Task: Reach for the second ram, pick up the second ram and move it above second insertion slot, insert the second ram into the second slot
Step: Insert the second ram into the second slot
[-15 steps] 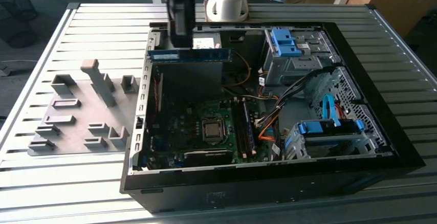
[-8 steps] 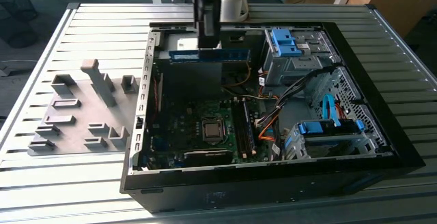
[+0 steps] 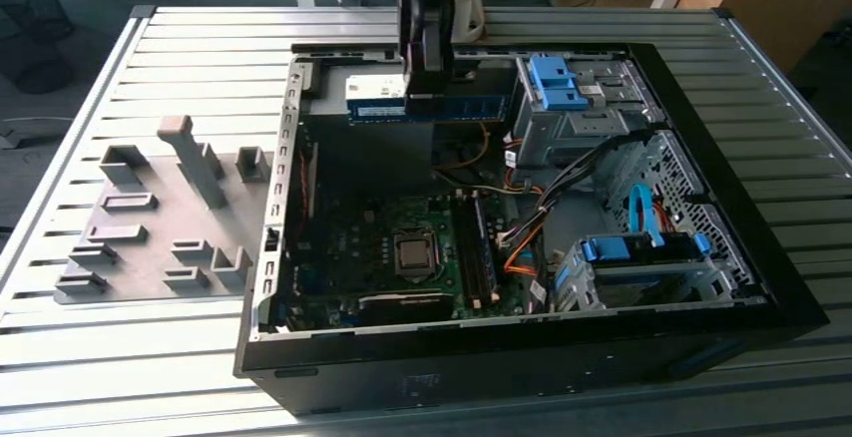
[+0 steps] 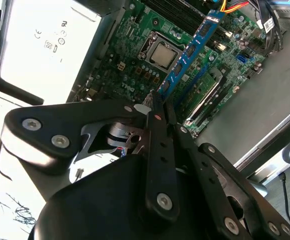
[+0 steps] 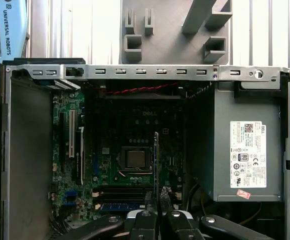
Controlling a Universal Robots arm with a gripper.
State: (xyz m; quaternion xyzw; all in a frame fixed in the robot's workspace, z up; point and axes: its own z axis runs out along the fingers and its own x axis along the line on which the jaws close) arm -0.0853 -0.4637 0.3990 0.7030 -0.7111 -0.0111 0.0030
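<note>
An open black computer case (image 3: 799,307) lies on a slatted metal table (image 3: 134,357), its green motherboard (image 3: 353,247) facing up with a square processor (image 3: 415,253). Inside, a grey power supply box (image 5: 245,145) carries a white label. Just beside the case, at the exterior view's left, lies a grey plate (image 3: 147,247) with raised holders.

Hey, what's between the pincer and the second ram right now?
Nothing lies between them: in the second wrist view the pincer is shut directly on the middle of the second ram, which juts out over the motherboard.
</note>
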